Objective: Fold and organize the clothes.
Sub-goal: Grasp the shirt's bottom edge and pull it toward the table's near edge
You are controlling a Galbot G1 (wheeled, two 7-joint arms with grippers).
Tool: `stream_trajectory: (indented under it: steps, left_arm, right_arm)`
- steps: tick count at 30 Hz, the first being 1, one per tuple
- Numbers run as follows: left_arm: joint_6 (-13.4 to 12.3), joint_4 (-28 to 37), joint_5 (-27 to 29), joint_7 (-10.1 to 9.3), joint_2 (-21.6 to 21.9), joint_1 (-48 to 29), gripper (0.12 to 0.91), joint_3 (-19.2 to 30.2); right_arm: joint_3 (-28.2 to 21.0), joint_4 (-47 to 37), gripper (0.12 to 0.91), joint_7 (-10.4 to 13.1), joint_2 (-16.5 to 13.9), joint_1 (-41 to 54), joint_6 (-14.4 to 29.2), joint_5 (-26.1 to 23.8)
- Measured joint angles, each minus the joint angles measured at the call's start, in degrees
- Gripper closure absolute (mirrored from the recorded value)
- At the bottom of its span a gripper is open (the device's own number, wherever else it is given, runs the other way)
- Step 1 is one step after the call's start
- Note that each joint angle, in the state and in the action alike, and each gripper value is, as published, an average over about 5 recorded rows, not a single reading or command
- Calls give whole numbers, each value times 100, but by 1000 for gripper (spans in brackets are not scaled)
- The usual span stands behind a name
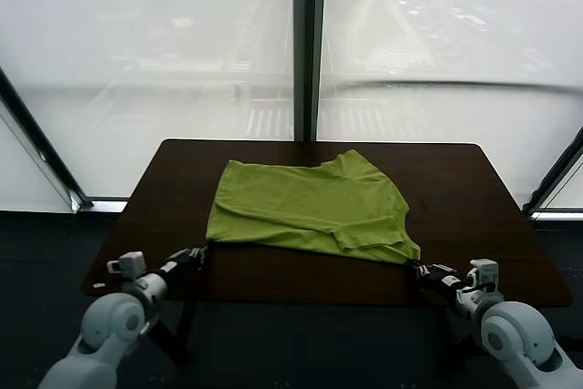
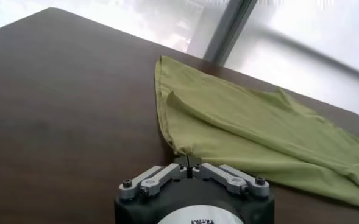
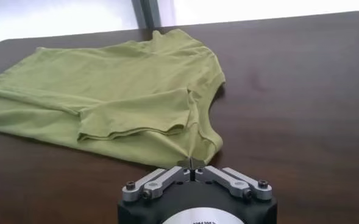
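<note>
Frosted window panes split by a dark upright post stand behind a dark brown table (image 1: 474,198), and on it lies the lime-green T-shirt (image 1: 310,207), folded over itself into a broad band.

At the near left edge, the left gripper (image 1: 196,255) sits low at the table's front, its fingers pinched tight on the shirt's near left corner; the left wrist view shows the cloth drawn to a small point right at the closed fingertips (image 2: 188,163).

From there the shirt's long axis runs across the table, left to right, with a short sleeve folded on top toward the right end and a raised peak of fabric at the far right.

At the near right corner, the right gripper (image 1: 421,270) is likewise clamped on the shoulder edge beside the collar, fabric pulled to a peak at its tips (image 3: 191,162).
</note>
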Motion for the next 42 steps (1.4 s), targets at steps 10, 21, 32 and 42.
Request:
stream_trajectory:
  steps: [10,21,32,42]
  left_arm:
    - [-19,-249,-77,10,290,316,881,-205]
    - [-25,-454,-27,12,291,655,881,-347]
    - [83,-1109,-55,-171,142,1356,881,-763]
    - [94,-1552,7,-142,129,1996,881,-1097]
  right_arm:
    - [-57,-104,885,2,-442,56,-25,252]
    - [-75,-84,885,65,-832,-33,-59,620]
    - [-17,74,885,186,-1276,-239,-172,1070]
    - [-20,255,885,255,-1510,-619,-293,1224]
